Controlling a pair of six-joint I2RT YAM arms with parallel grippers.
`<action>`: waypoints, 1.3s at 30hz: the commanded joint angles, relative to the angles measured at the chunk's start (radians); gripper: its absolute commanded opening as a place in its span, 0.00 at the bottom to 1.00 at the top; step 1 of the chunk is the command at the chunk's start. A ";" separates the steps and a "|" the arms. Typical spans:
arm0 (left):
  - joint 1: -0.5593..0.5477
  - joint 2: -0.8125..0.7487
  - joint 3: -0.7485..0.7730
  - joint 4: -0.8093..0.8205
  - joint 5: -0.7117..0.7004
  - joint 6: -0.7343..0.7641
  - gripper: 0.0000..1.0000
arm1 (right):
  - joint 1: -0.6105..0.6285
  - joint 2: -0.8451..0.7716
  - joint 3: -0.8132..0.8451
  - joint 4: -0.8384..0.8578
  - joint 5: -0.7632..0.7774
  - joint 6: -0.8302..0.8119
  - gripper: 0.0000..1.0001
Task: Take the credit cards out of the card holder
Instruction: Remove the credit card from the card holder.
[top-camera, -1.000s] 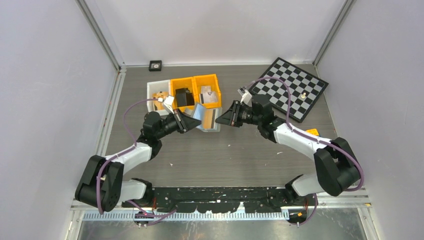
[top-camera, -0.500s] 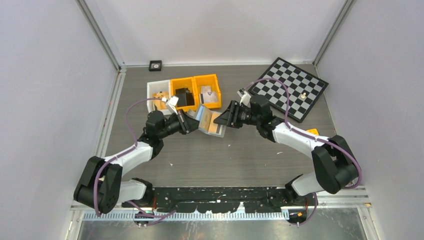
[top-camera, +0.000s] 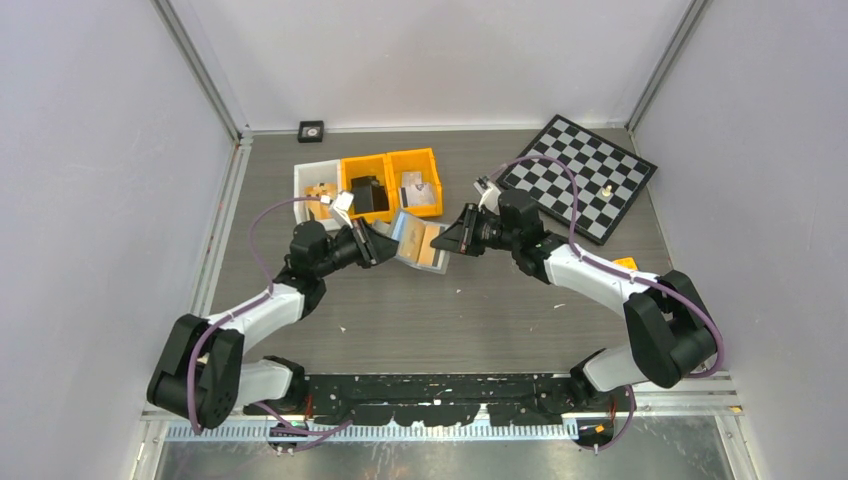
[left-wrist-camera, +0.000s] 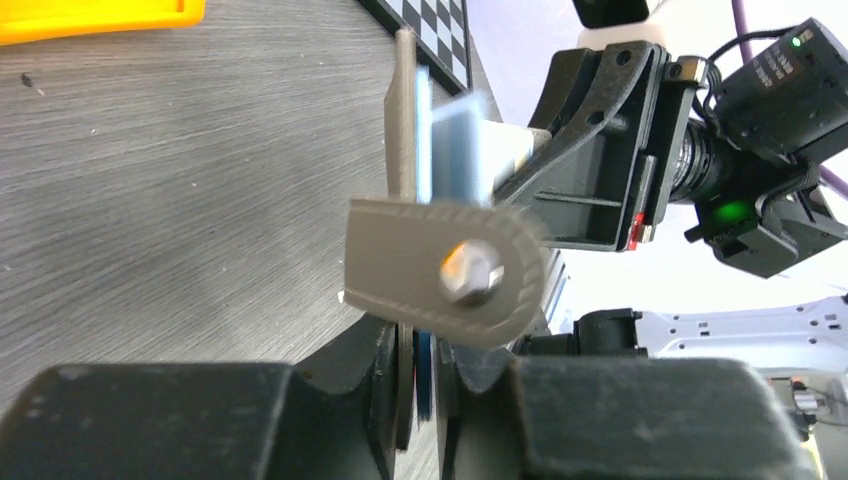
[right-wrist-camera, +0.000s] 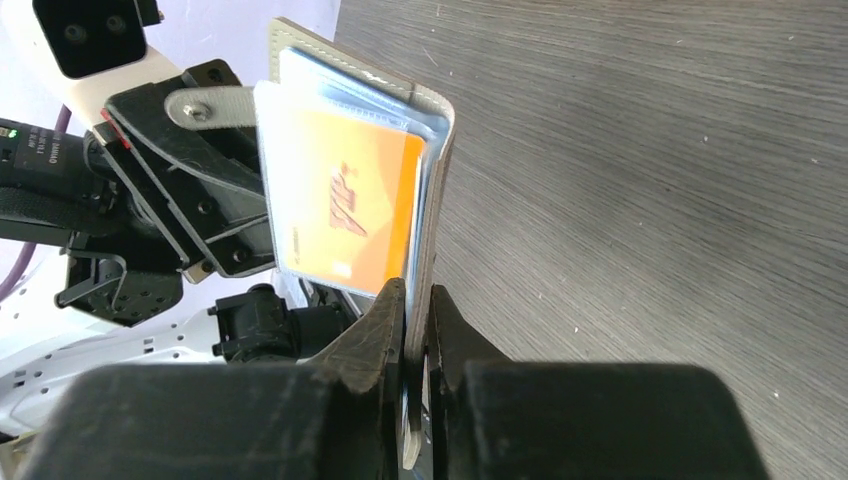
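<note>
The card holder (top-camera: 418, 243) is a grey case with a snap tab (left-wrist-camera: 445, 270), held up over the table between both arms. It hangs open. An orange-tan credit card (right-wrist-camera: 340, 200) lies in front of a pale blue one (right-wrist-camera: 345, 85) inside it. My left gripper (top-camera: 384, 246) is slightly open around the holder's left flap (left-wrist-camera: 403, 130), with a blue card edge (left-wrist-camera: 455, 140) also between its fingers. My right gripper (top-camera: 452, 243) is shut on the holder's other edge (right-wrist-camera: 440, 170), just below the orange card.
One white bin (top-camera: 317, 185) and two orange bins (top-camera: 390, 180) with small parts stand just behind the holder. A chessboard (top-camera: 585, 175) lies at the back right. A small black square (top-camera: 311, 130) sits by the back wall.
The holder has swung open between the grippers, so the orange card's face now shows. The right gripper has closed a little more and taken a new hold on the holder's edge.
</note>
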 joint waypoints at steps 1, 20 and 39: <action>0.031 -0.076 -0.001 0.000 -0.022 -0.017 0.25 | 0.002 -0.035 0.048 -0.021 0.032 -0.024 0.05; 0.068 0.044 0.028 0.097 0.113 -0.103 0.35 | 0.003 -0.032 0.054 -0.008 -0.016 -0.020 0.03; 0.076 -0.004 0.032 -0.003 0.060 -0.042 0.00 | 0.003 -0.120 0.074 -0.231 0.260 -0.105 0.53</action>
